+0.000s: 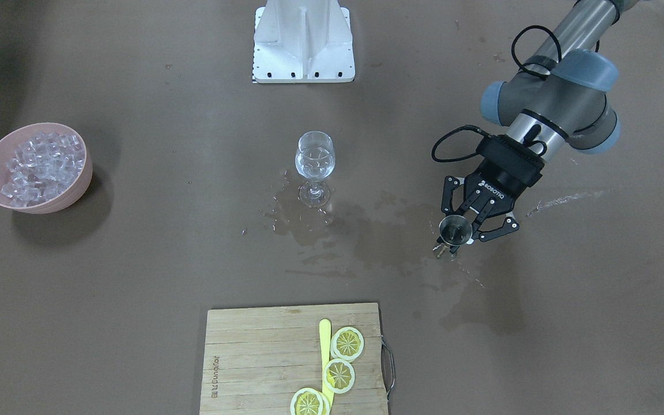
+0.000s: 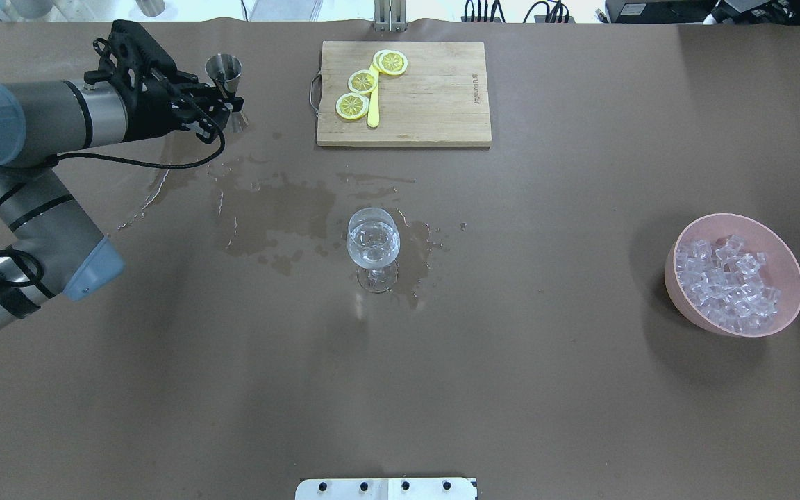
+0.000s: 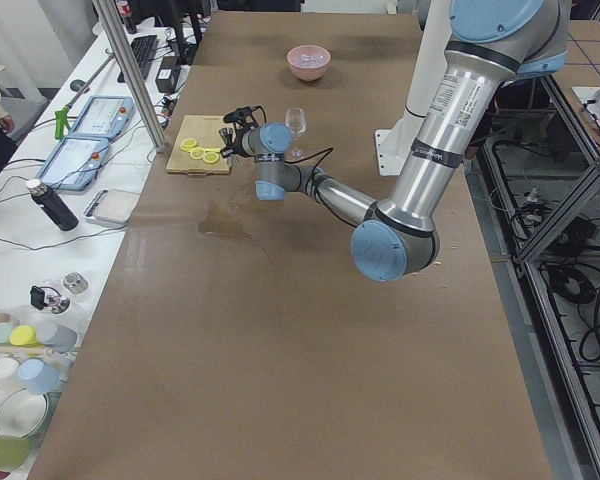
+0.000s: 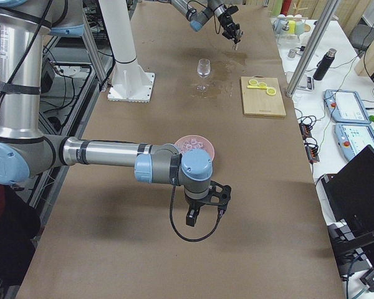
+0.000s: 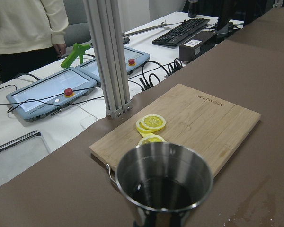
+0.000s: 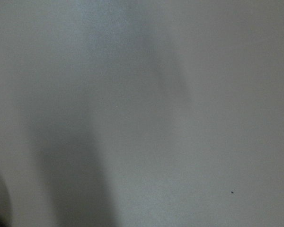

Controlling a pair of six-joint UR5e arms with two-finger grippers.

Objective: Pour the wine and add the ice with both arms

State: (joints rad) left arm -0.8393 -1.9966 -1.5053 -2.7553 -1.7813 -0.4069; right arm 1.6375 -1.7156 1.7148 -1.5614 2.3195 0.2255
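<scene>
A stemmed wine glass [image 1: 314, 164] stands mid-table with a small measure of clear wine in its bowl; it also shows in the overhead view [image 2: 373, 243]. My left gripper [image 1: 456, 236] is at the robot's far left, shut around the waist of an upright steel jigger [image 1: 455, 229], which fills the bottom of the left wrist view [image 5: 163, 179]. Ice cubes [image 1: 41, 164] fill a pink bowl [image 1: 72, 196] at the other end. My right gripper [image 4: 202, 215] hangs over the table in front of that bowl; it is open. Its wrist view is a grey blur.
A wet spill [image 1: 366, 236] spreads between the glass and the jigger. A wooden cutting board [image 1: 263, 357] with lemon slices [image 1: 347, 343] and a yellow stick lies at the far edge. The white arm stand [image 1: 303, 46] is at the robot's side.
</scene>
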